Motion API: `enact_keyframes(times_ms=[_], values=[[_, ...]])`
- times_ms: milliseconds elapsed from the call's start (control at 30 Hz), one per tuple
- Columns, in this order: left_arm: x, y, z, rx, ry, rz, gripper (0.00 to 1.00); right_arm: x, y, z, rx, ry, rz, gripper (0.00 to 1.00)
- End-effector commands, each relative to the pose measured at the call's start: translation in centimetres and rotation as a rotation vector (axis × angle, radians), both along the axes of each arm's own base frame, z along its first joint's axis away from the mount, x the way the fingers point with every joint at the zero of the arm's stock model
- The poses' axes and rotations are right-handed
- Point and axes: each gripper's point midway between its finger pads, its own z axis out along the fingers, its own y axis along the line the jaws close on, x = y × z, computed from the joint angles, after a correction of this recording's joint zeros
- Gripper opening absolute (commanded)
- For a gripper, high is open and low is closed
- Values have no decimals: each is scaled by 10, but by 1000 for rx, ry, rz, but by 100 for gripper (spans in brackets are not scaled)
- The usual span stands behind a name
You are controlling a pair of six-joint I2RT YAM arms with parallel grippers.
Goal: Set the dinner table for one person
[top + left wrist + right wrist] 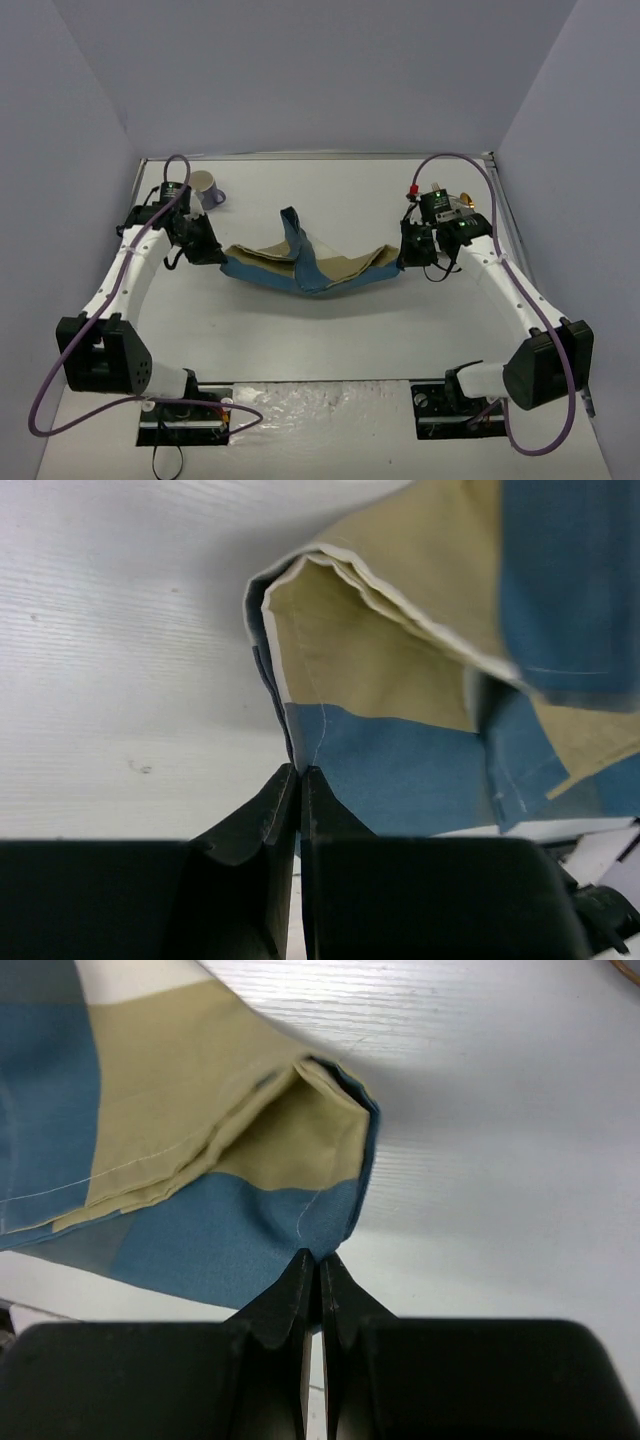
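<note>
A blue-and-tan checked cloth placemat hangs slack between my two grippers over the white dinner table, folded and sagging in the middle. My left gripper is shut on the cloth's left corner; in the left wrist view the blue edge runs into the pinched fingertips of that gripper. My right gripper is shut on the right corner, and the right wrist view shows the blue corner clamped at its tips.
A lilac mug stands at the back left, just behind my left wrist. A small metallic item lies at the back right beside my right wrist. Pale lilac walls enclose the table on three sides.
</note>
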Motion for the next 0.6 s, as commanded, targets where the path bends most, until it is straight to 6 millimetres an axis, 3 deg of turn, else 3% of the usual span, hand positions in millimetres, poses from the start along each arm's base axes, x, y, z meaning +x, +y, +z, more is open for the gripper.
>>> enact_keyframes(times_ms=[0,67,167,233,300,367,433,500,567], values=[[5,-19,104,-120,-314,-78,0,5,15,86,126,-222,49,0],[2,-22,132,-145,-387,-89,0,5,21,112,174,-275,66,0],[12,-15,162,-123,-464,-53,0,23,15,144,168,-367,2,0],[27,-12,176,-133,-515,-18,0,37,10,159,165,-407,-37,0],[64,-4,180,-135,-503,53,0,72,-4,174,159,-444,-126,0],[79,-10,169,-180,-446,51,0,87,-11,164,164,-415,-155,0],[78,-17,148,-205,-378,28,0,86,-10,130,160,-328,-134,0],[65,-15,123,-183,-345,23,0,65,-7,89,148,-224,-93,0],[51,-1,104,-105,-318,45,0,46,-10,63,113,-176,-72,0]])
